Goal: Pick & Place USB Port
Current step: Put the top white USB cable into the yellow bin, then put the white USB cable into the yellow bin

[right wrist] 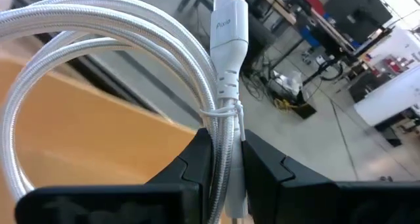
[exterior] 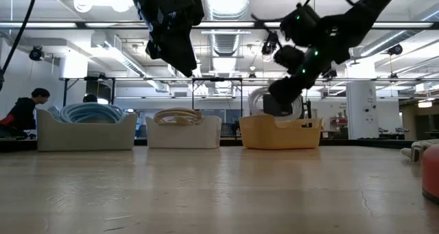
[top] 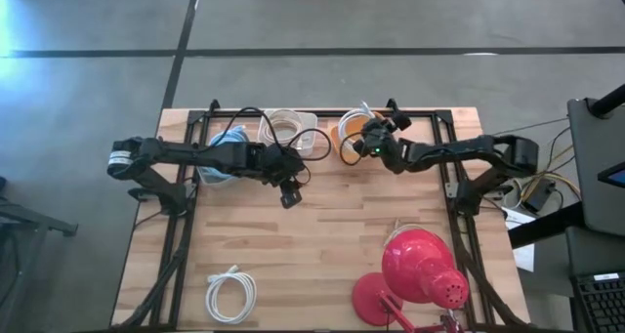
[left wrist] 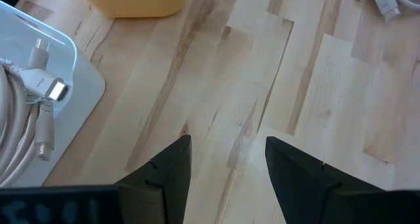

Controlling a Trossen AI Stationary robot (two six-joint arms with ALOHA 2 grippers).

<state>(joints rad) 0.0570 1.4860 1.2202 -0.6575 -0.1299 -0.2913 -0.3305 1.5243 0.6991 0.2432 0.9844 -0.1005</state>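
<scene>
My right gripper (top: 363, 138) is shut on a coiled white braided USB cable (right wrist: 98, 33) and sits over the orange bin (top: 349, 149) at the table's far edge. In the low view the coil (exterior: 260, 100) stands just above that bin (exterior: 280, 134), its lower part hidden behind the bin wall. My left gripper (top: 290, 194) is open and hovers over bare wood near the table's middle, its fingers (left wrist: 164, 168) apart with nothing between them. A second white coiled cable (top: 231, 292) lies flat on the table by the near edge. My right gripper pinches the cable's tied bundle (right wrist: 223, 129) between its two fingers, just below the white plug (right wrist: 230, 27). The fingers lie across the bunched strands. The loop (right wrist: 39, 73) stands out beyond the fingertips, and the plug points away from the gripper.
Three bins line the far edge: a clear one (top: 225, 155) with a blue cable, a clear one (top: 293, 133) with a cream cable (left wrist: 39, 92), and the orange one. A red desk lamp (top: 415, 270) stands at the near right corner. Bare wood lies in the middle.
</scene>
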